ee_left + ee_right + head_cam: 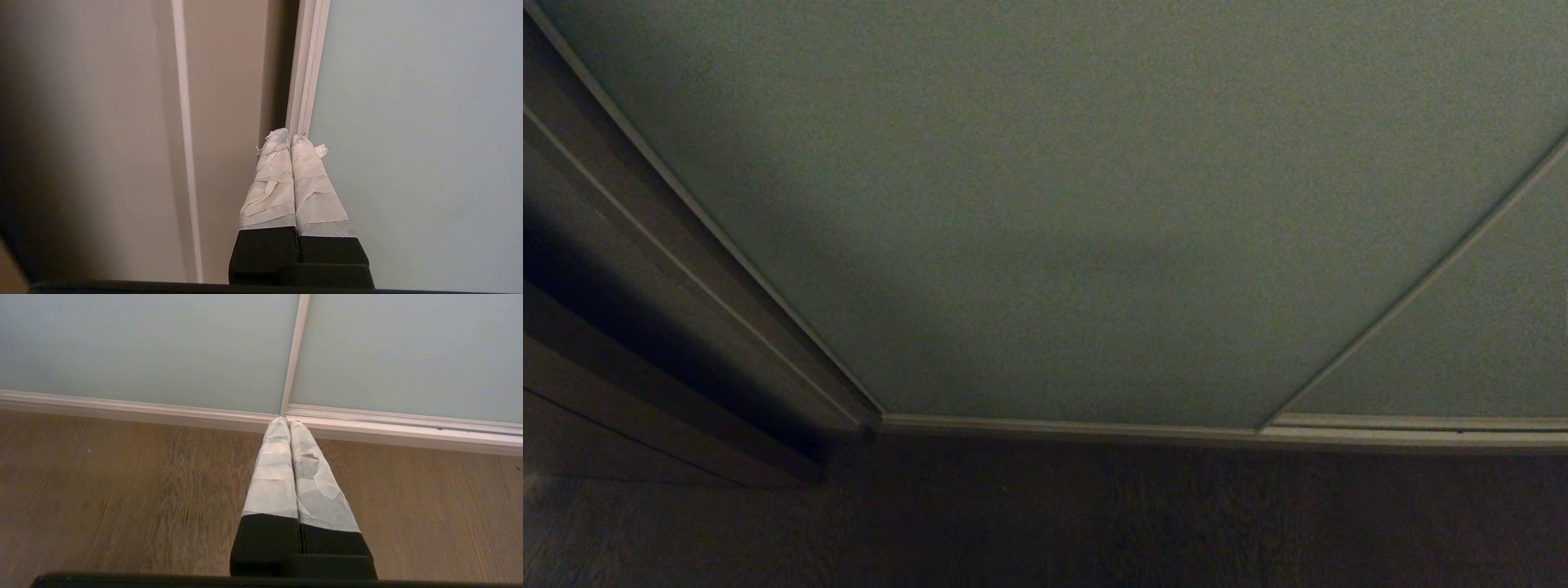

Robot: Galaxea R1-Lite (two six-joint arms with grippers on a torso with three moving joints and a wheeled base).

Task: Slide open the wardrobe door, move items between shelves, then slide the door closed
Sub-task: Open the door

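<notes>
At nine o'clock in the head view stood the dark brown wooden frame [645, 327]. From there to three o'clock the sliding wardrobe door [1054, 204] filled the view, drawn across and meeting that frame, a second panel [1462, 343] overlapping it at four o'clock. The wood floor [1045, 523] lay at six o'clock. The left tool [289, 136], pinched together and empty, pointed at the door's pale metal edge [306, 61]. The right tool [288, 421], likewise pressed together and empty, hung over the floor near the bottom rail [122, 410].
</notes>
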